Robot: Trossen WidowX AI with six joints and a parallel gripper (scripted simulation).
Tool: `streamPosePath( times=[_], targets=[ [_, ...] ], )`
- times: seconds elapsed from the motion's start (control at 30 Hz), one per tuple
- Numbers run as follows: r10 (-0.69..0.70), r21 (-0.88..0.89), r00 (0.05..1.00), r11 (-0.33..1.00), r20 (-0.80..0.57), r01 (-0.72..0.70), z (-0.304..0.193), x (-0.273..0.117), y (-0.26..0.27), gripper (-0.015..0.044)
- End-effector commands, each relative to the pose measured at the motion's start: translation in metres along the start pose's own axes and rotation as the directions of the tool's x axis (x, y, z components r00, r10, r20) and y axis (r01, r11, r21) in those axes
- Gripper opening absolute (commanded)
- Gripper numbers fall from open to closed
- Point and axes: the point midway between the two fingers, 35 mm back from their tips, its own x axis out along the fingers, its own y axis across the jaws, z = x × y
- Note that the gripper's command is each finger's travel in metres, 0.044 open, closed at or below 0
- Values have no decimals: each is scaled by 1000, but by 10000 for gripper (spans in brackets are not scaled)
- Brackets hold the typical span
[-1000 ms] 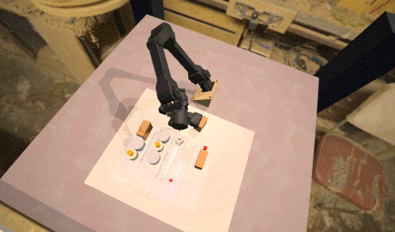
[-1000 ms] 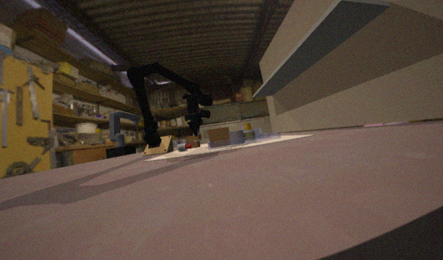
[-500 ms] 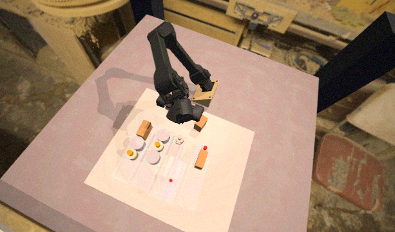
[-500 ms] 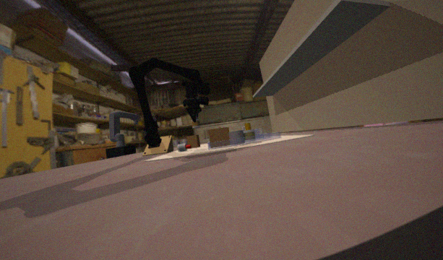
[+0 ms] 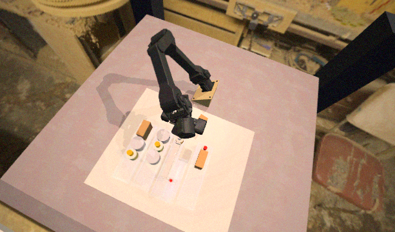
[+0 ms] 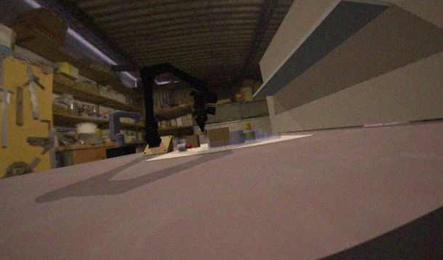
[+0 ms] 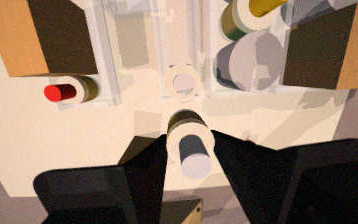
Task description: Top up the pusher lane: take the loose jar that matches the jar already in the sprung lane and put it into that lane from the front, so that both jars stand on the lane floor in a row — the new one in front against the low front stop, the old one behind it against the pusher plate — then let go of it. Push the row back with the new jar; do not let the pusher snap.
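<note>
My gripper (image 7: 188,136) (image 6: 202,129) is shut on a jar (image 7: 191,131) with a cream shoulder and a pale grey knob. It holds it above the mat, before the front ends of the lanes; the top view has it hidden under the arm. A similar pale-knobbed jar (image 7: 182,82) (image 5: 179,140) stands at the front end of the narrow lane (image 5: 173,161), which has a long pinkish strip behind the jar. The pusher plate cannot be made out clearly. The jar in my fingers is in front of that jar and apart from it.
Beside the lane are grey cylinders (image 5: 153,156) (image 7: 255,62), yellow-capped jars (image 5: 158,145) (image 7: 257,12) and a red-capped jar (image 7: 75,91) (image 5: 205,147). Brown blocks (image 5: 144,129) (image 5: 202,158) stand at both sides, another block (image 5: 203,117) nearer the arm base.
</note>
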Motion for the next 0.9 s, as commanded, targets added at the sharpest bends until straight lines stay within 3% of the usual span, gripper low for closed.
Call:
streamPosePath(
  times=[0.0, 0.2, 0.87],
  targets=[
    [-3, -4, 1000, 1000, 6, 3, 2, 5, 0, 0],
    [-3, -4, 1000, 1000, 6, 3, 2, 23, 0, 0],
    [-3, -4, 1000, 1000, 7, 3, 7, 24, 0, 0]
  ],
)
